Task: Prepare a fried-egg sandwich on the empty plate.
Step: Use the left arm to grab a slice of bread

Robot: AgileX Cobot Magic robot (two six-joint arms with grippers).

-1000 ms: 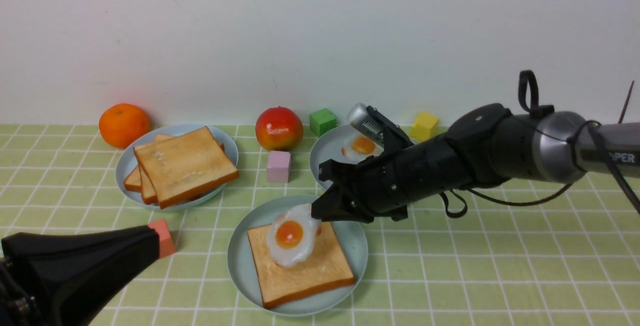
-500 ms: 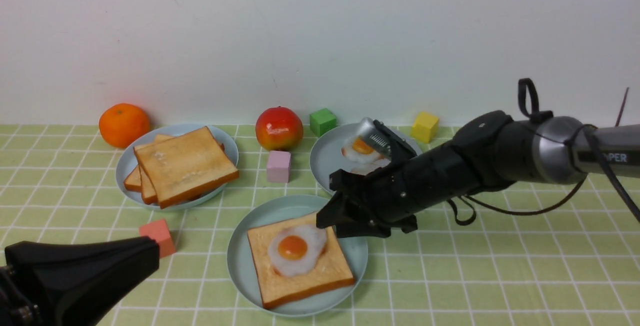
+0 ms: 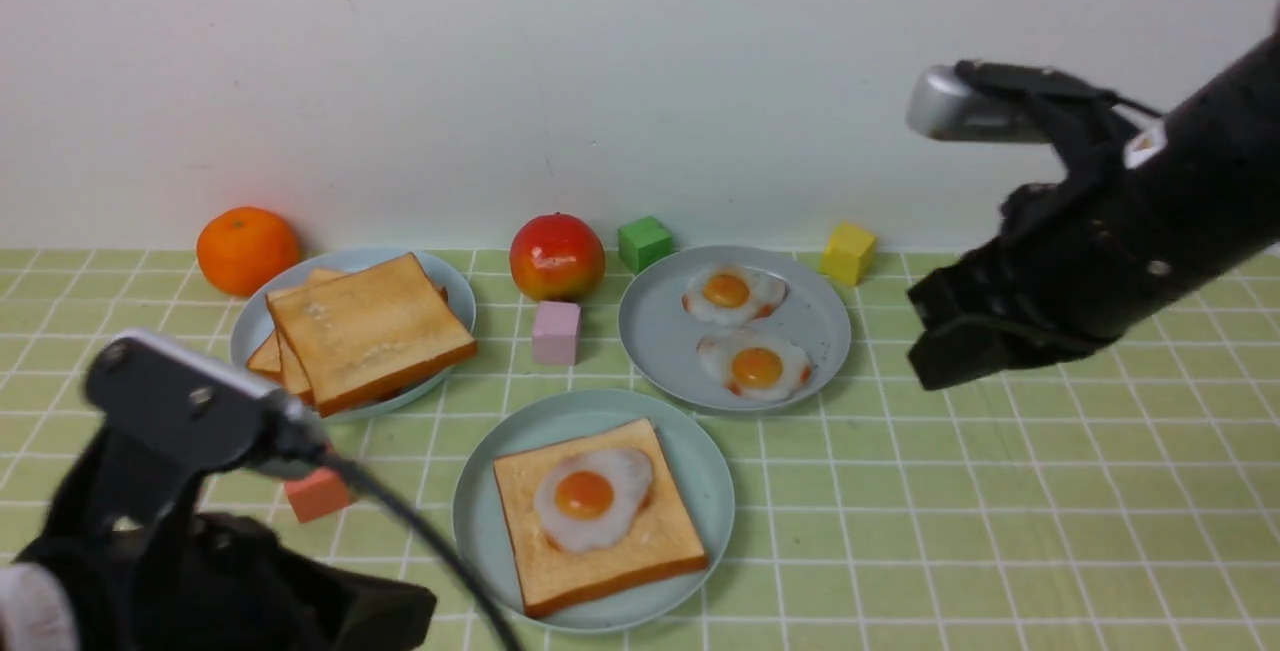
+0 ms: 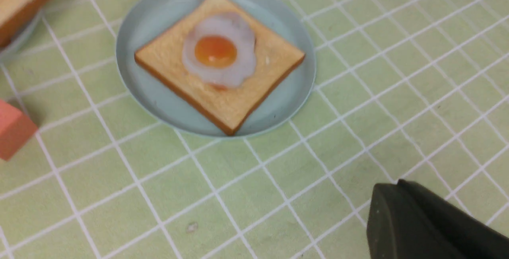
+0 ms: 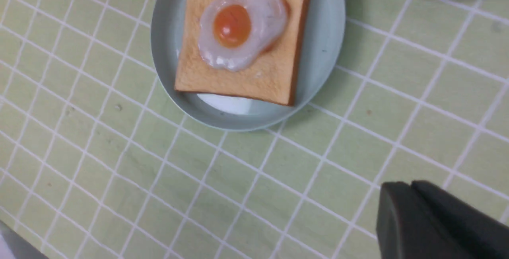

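The plate (image 3: 480, 531), pale mint green, sits at the front centre and holds one toast slice (image 3: 620, 551) with a fried egg (image 3: 590, 498) lying on top. More toast slices (image 3: 370, 326) are stacked on the grey-blue plate (image 3: 455, 296) at the back left. My right gripper (image 3: 915, 336) hangs high to the right of the plates, shut and holding nothing; its closed tips (image 5: 411, 183) show in the right wrist view. My left gripper (image 4: 397, 183) is shut and holds nothing, well above the table at the front left, short of the mint plate (image 4: 159, 92).
A second grey-blue plate (image 3: 660, 331) behind the mint one carries two fried eggs (image 3: 727, 291) (image 3: 755, 367). An orange (image 3: 247, 249), an apple (image 3: 557, 256) and green (image 3: 645, 243), yellow (image 3: 848, 253) and pink (image 3: 556, 332) cubes line the back. A salmon cube (image 3: 318, 494) lies front left.
My right gripper let the egg down onto the toast, then rose and drew back to the right, shutting. The left arm came down and swung in the front corner.
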